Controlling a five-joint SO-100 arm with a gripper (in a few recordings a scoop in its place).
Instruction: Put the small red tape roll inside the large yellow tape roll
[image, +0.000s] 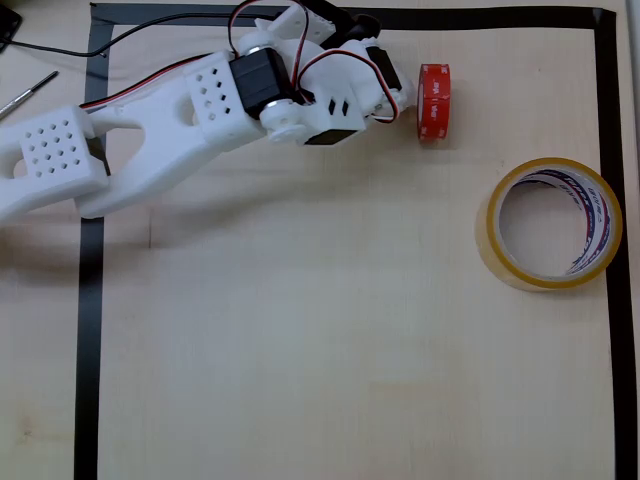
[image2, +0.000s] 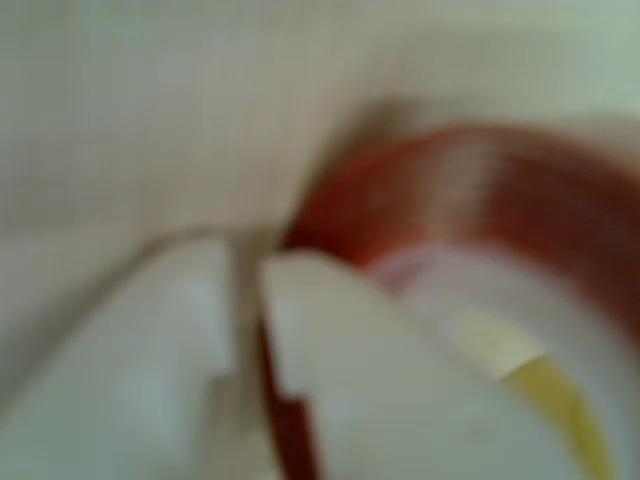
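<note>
Red tape roll (image: 434, 101) upright, just beside end effector (image: 392, 95).

In the overhead view, the small red tape roll (image: 434, 101) stood on its edge on the bench (image: 300, 340) near the top, just right of the arm (image: 270, 95), which reached in from the left edge. The large yellow tape roll (image: 553, 223) lay flat lower right of it, apart, close inside the right run of the tape border (image: 621, 300).
</note>
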